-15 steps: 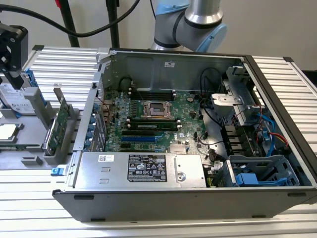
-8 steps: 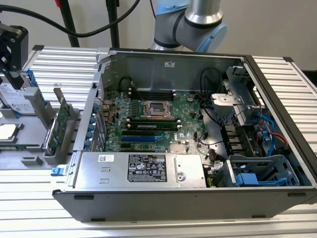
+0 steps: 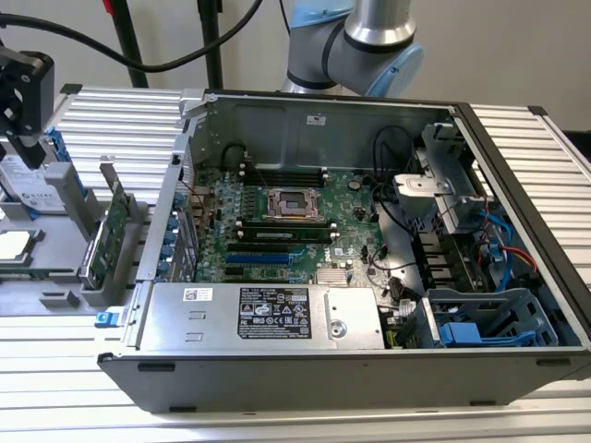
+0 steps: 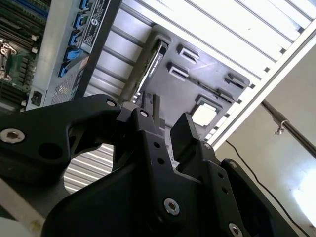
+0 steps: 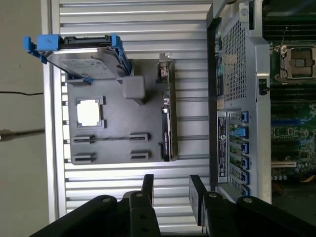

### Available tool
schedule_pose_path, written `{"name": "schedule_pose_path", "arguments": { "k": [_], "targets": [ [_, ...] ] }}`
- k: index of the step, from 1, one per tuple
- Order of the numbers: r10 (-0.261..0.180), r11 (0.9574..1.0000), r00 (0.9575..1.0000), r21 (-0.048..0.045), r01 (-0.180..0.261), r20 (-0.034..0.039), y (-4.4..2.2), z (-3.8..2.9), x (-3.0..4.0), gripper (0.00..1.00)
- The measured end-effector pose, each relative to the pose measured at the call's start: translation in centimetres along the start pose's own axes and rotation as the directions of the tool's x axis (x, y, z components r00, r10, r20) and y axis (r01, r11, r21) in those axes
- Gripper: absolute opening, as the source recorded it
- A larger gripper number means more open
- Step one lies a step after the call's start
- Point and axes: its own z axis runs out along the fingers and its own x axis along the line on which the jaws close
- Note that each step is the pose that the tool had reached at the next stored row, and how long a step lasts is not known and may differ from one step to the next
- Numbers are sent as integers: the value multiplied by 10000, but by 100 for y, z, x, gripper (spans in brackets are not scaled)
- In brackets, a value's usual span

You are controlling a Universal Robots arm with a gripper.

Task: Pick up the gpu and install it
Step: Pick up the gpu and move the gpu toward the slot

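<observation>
The gpu (image 3: 113,224) is a slim green card that stands on edge in a slot of the grey holder tray (image 3: 57,297), at the exterior view's left beside the open computer case (image 3: 305,118). Edge-on, the gpu (image 5: 167,123) appears in the first wrist view with its silver bracket end towards the hard drive side. My gripper (image 3: 28,148) hangs above the tray's far left part, apart from the card. Its two black fingers (image 5: 147,186) are spread with nothing between them, as the gripper (image 4: 165,129) also stands in the second wrist view.
The motherboard (image 3: 286,217) lies in the case with blue expansion slots (image 3: 259,262) and a silver power supply (image 3: 268,314) in front. On the tray (image 5: 113,148) rest a hard drive in blue rails (image 5: 81,52) and a square processor chip (image 5: 90,111). A ribbed aluminium table (image 5: 133,19) lies all around.
</observation>
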Motion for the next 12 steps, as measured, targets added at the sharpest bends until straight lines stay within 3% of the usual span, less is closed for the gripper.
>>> {"name": "schedule_pose_path", "arguments": {
  "k": [12],
  "targets": [
    [0, 10000, 10000, 1, 0, -1, -2, 53, -1, 100]
  ]
}}
